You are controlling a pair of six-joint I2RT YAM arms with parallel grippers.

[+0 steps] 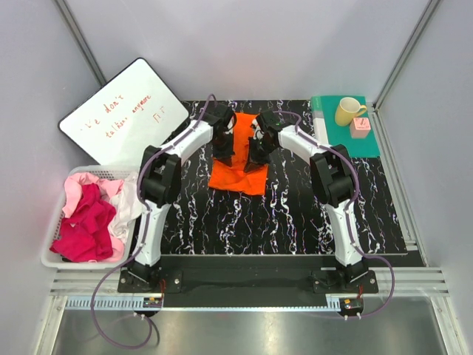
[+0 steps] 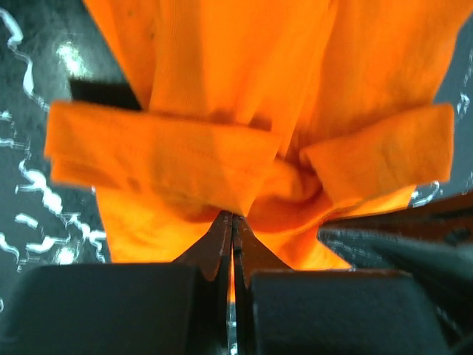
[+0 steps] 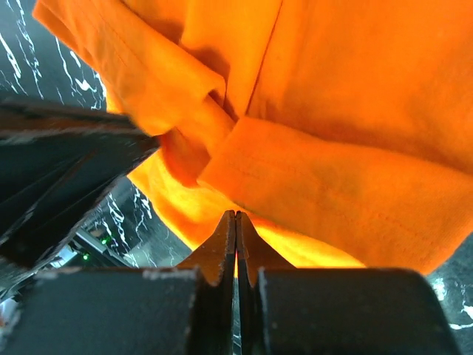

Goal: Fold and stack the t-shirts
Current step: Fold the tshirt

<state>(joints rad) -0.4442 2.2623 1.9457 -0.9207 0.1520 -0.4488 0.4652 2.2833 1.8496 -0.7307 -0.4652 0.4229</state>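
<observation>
The orange t-shirt (image 1: 238, 171) lies partly folded on the black marbled mat (image 1: 295, 214) at mid-table. My left gripper (image 1: 225, 157) is shut on its cloth at the left side, and my right gripper (image 1: 255, 157) is shut on it at the right. In the left wrist view the gripper (image 2: 232, 216) pinches orange cloth (image 2: 222, 89) below a folded sleeve band. In the right wrist view the gripper (image 3: 236, 214) pinches the orange cloth (image 3: 347, 111) too. Magenta and pale pink t-shirts (image 1: 87, 218) lie crumpled in the white basket (image 1: 52, 260) at the left.
A whiteboard (image 1: 122, 115) with writing leans at the back left. A teal mat (image 1: 369, 144) at the back right carries a yellow mug (image 1: 347, 111) and a small pink block (image 1: 360, 128). Grey walls enclose the table.
</observation>
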